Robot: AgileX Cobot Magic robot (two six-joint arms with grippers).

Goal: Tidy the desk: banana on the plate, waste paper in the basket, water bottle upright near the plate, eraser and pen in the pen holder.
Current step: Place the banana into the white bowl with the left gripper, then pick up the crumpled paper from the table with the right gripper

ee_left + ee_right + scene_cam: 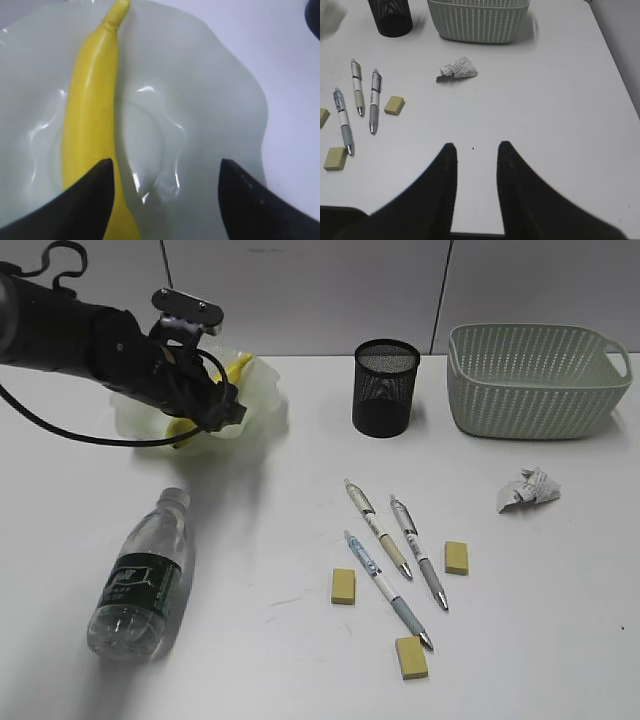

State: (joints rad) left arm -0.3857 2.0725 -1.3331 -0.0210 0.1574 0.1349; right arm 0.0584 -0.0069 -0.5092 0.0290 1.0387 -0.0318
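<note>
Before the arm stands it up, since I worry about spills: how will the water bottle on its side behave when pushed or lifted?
The water bottle lies on its round side, so a nudge would probably roll it. It looks thin, clear plastic, likely denting under a firm squeeze. Smooth walls may slip.

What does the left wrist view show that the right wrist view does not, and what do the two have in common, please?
Only the left wrist view shows the banana lying on the pale plate, below the open jaws. Only the right wrist view shows the crumpled paper, basket, three pens and yellow erasers. Both share the white desk and a corner of the black pen holder.
</note>
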